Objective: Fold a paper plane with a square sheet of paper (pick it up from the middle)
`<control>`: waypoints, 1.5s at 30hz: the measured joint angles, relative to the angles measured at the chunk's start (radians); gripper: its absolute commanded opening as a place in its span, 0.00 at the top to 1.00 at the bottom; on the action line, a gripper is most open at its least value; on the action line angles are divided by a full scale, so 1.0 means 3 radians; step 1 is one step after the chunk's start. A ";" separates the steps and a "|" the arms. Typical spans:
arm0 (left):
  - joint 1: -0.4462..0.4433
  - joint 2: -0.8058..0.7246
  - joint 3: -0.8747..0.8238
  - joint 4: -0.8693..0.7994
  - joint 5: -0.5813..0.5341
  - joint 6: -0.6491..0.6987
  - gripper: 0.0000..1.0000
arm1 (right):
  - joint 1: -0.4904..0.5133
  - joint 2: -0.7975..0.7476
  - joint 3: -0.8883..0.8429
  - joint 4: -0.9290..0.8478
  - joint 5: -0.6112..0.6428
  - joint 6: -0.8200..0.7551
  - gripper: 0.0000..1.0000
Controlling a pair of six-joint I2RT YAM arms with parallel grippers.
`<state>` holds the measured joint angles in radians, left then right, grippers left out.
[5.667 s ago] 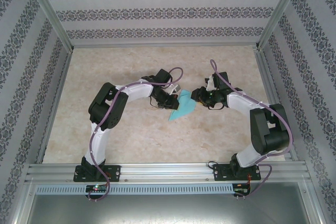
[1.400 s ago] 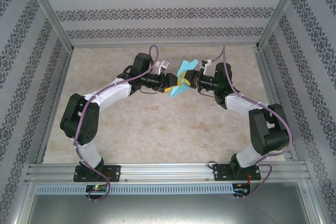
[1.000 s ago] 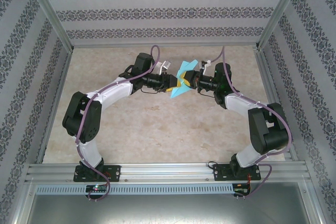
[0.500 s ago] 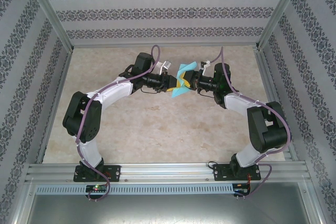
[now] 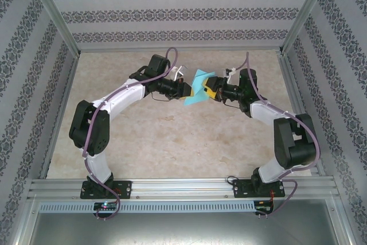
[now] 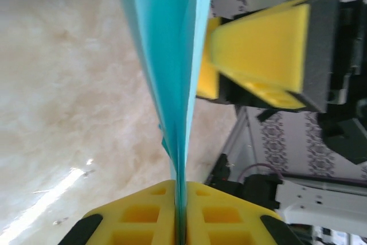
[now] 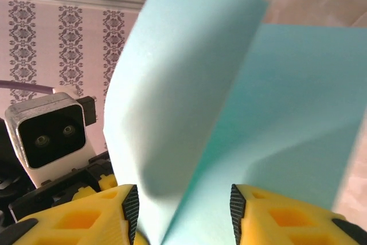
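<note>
The turquoise sheet of paper [image 5: 198, 88] is held up off the bench [image 5: 172, 142], over its far middle, between the two arms that reach in from left and right. It is folded into layers. From above it looks like a slanted shape, with one corner toward the far right and a point toward the near left. The left hand [image 5: 186, 89] comes in from the left and is clamped on the sheet. In its wrist view the two yellow fingers [image 6: 146, 213] are pressed together with the paper's thin folded edge caught in the slit between them, and the sheet stands up edge-on from there. The right hand [image 5: 208, 89] faces it from the right, just beside it. Its yellow fingers [image 7: 103, 207] stand apart, with the sheet's layers running down into the gap between them. One flap curls toward the left finger and another spreads flat to the right. Whether the paper touches either pad cannot be told. Patterned wallpaper [image 5: 183, 12] lines the walls around the bench.
</note>
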<state>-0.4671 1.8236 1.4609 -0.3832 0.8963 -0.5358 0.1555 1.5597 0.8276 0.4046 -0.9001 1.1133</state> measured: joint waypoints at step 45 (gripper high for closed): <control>-0.1958 0.1021 0.0084 -0.1165 -0.4738 0.1846 0.61 | -0.0556 -0.0748 0.0202 -0.1845 0.0284 -0.1280 0.39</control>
<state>-1.0546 2.1300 1.4860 -0.7326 -0.5251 0.0181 -0.0113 1.3354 0.8883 -0.1490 -0.8150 0.7292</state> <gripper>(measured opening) 0.354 0.611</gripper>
